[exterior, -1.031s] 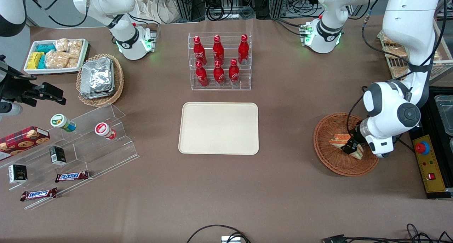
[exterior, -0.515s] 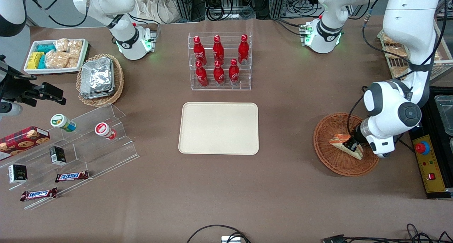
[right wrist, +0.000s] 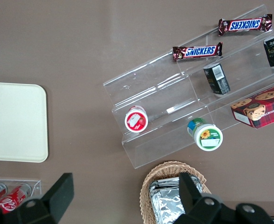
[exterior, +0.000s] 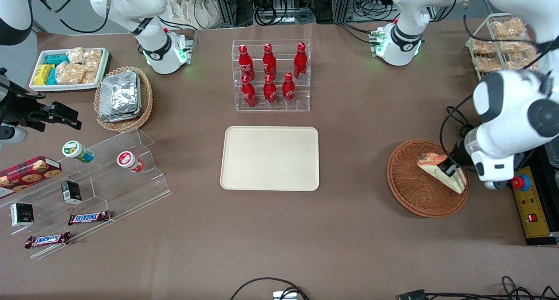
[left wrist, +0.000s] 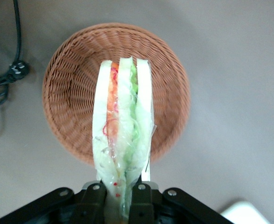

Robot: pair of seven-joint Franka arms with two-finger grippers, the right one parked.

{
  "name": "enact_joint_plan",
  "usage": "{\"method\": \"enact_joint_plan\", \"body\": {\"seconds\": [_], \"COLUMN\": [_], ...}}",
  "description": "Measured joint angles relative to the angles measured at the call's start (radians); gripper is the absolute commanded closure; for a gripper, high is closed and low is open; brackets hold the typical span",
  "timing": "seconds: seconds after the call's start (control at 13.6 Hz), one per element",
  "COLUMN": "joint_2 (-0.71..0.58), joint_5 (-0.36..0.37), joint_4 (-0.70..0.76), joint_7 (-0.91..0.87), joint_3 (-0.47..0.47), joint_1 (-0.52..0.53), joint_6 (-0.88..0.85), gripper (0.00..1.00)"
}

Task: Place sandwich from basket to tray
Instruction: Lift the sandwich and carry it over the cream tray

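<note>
Jaws clenched on the wide end of the plastic-wrapped triangular sandwich wedge [left wrist: 122, 135], pale bread with orange-red and green filling layers showing edge-on. Black two-finger gripper [exterior: 450, 170] of the left arm sitting at the right of the front frame, over the edge of the basket toward the working arm's end of the table. Sandwich [exterior: 442, 172] lifted clear of the round reddish-brown woven wicker basket [exterior: 415, 191], hanging above it with nothing else in the basket [left wrist: 76, 88] underneath. Tip pointing away from the fingers [left wrist: 141, 191], toward the middle of the table. Large flat cream-beige rectangular tray [exterior: 270, 158] at dead centre of the front frame, well apart from the basket. Clear acrylic rack of red bottles [exterior: 270, 75] just above the tray in the frame, farther from the front camera.
</note>
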Motion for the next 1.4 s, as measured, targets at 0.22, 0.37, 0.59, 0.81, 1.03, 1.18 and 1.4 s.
{"method": "enact_joint_plan", "body": {"seconds": [0.22,0.37,0.59,0.81,1.03,1.18,1.4], "joint_2": [-0.004,0.005,0.038,0.130,0.291,0.395,0.487], "joint_5": [0.011,0.031,0.073,0.090,0.100,0.103,0.110], "joint_4": [0.151,0.171,0.174,0.176,0.221,0.254,0.270], "joint_7": [0.048,0.082,0.096,0.115,0.126,0.127,0.137], "joint_3": [-0.093,-0.151,-0.202,-0.206,-0.205,-0.205,-0.205], "joint_1": [-0.055,-0.107,-0.216,-0.319,-0.384,-0.414,-0.424], "joint_6": [-0.122,-0.124,-0.124,-0.119,-0.055,0.007,0.095], "gripper": [1.00,1.00,1.00,0.96,0.95,0.95,0.92]}}
